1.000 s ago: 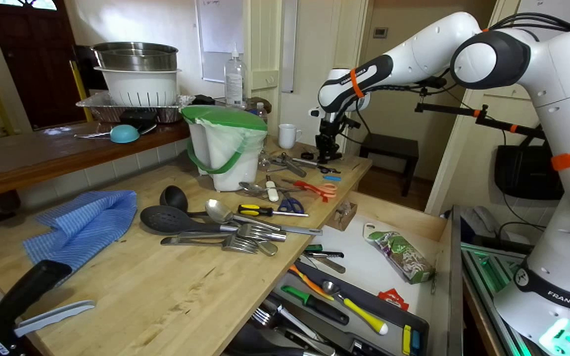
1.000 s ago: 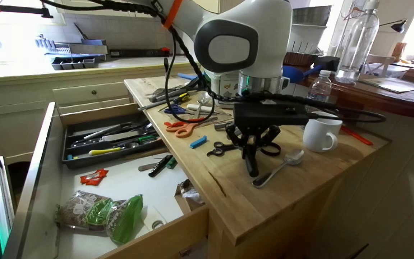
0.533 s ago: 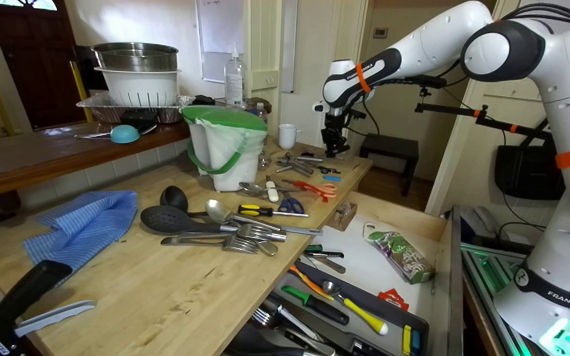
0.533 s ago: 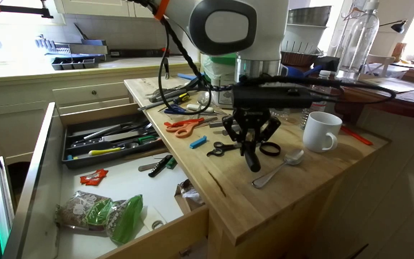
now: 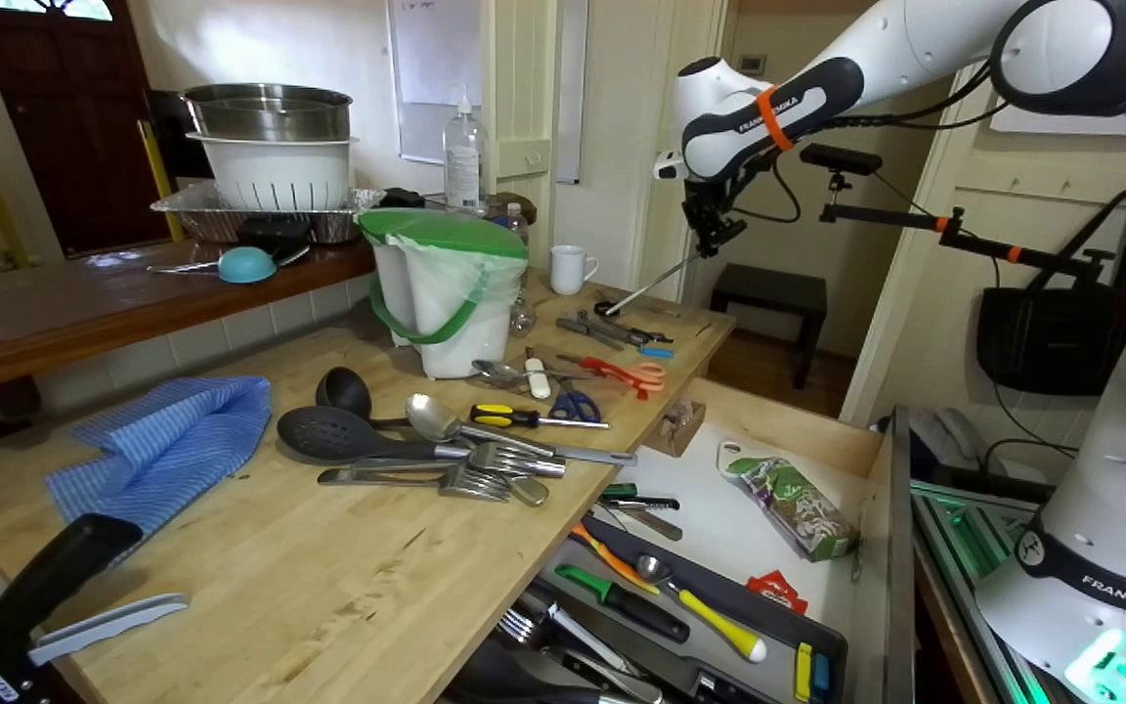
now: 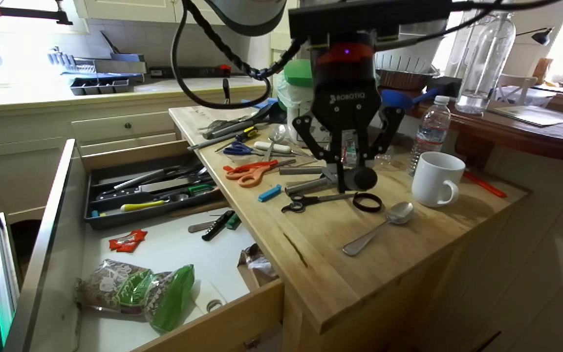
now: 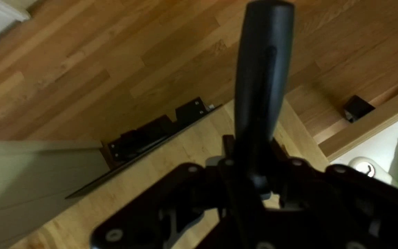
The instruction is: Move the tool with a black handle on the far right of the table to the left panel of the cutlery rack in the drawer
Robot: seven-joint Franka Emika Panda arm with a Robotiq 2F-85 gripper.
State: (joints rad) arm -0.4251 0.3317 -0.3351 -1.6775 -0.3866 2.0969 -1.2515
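My gripper [image 6: 351, 182] is shut on the handle of the black-handled tool [image 6: 364, 179], whose rounded end faces the camera in an exterior view. In the wrist view the black handle [image 7: 263, 69] sticks out past the dark fingers [image 7: 250, 152]. In an exterior view the gripper [image 5: 706, 242] is above the far end of the table [image 5: 328, 577], and the tool's thin metal shaft [image 5: 656, 284] slants down to the left. I cannot tell whether its tip touches anything. The drawer [image 6: 179, 256] is open beside the table and holds the dark divided cutlery rack [image 6: 149, 216], filled with utensils.
Near the gripper lie black scissors [image 6: 306, 200], a black ring [image 6: 367, 209], a spoon [image 6: 377, 230], grey-handled tools [image 6: 306, 186] and a white mug [image 6: 438, 178]. Orange scissors [image 6: 252, 175] and a blue clip [image 6: 269, 193] lie by the drawer. A green-lidded bucket [image 5: 451, 284] stands mid-table.
My gripper has risen from the table with the black-handled tool and moved rightward in an exterior view. The tool's shaft now shows, lifted and slanting. The drawer and other objects look unmoved.
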